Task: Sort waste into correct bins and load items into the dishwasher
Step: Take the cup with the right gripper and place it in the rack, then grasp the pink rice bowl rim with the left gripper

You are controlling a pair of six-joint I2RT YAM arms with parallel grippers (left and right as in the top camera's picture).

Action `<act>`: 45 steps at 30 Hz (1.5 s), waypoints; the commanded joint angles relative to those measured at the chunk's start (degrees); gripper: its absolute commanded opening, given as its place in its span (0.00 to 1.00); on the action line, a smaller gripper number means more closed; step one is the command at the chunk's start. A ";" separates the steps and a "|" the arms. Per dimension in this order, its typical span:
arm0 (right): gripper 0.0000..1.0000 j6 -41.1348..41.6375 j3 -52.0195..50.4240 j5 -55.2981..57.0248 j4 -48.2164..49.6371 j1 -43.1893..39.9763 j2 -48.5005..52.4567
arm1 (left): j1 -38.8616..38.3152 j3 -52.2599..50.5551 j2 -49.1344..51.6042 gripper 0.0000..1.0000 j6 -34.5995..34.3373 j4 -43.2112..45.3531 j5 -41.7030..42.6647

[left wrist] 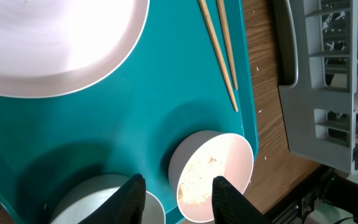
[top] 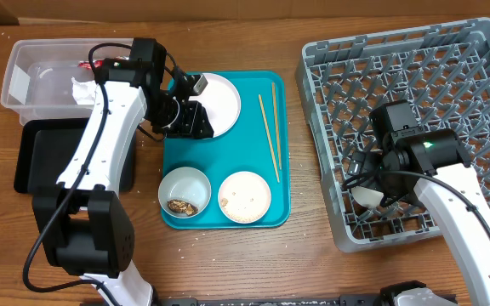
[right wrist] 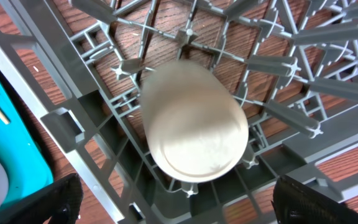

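Cup: white, on its side in a rack cell near the teal-tray edge. Its flat base faces the right wrist lens and is blurred. Overhead shows only a white sliver of it under the arm.

Right gripper: fingers spread wide either side, clear of the cup.

Left gripper: fingers apart, holding nothing, above the edge of a white plate on the teal tray. A bowl of pale crumbs and chopsticks lie beyond.

Overhead alone: tub holding napkin and wrapper, black tray beside it.
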 commanded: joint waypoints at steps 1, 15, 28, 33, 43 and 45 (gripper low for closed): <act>1.00 -0.09 2.71 -0.24 0.02 0.20 -0.42 | -0.07 0.22 0.07 0.38 -0.26 0.44 -0.63; 1.00 -9.86 17.25 -19.93 1.95 0.70 -0.17 | -0.07 19.58 -6.03 0.34 -8.90 -22.01 -14.88; 1.00 -10.58 17.25 -13.94 2.97 0.70 0.09 | -7.26 3.23 -16.04 0.32 -22.47 -19.32 -25.53; 1.00 -10.62 17.25 -14.71 3.50 0.70 0.20 | -9.51 -8.94 -18.73 0.32 -27.30 -9.20 -25.83; 1.00 -10.45 16.17 -15.58 5.07 0.74 0.94 | -14.53 -16.83 -18.80 0.31 -29.35 1.62 -23.47; 1.00 -10.60 16.11 -15.43 5.07 0.74 1.05 | -17.27 -16.90 -18.73 0.36 -29.66 2.73 -23.50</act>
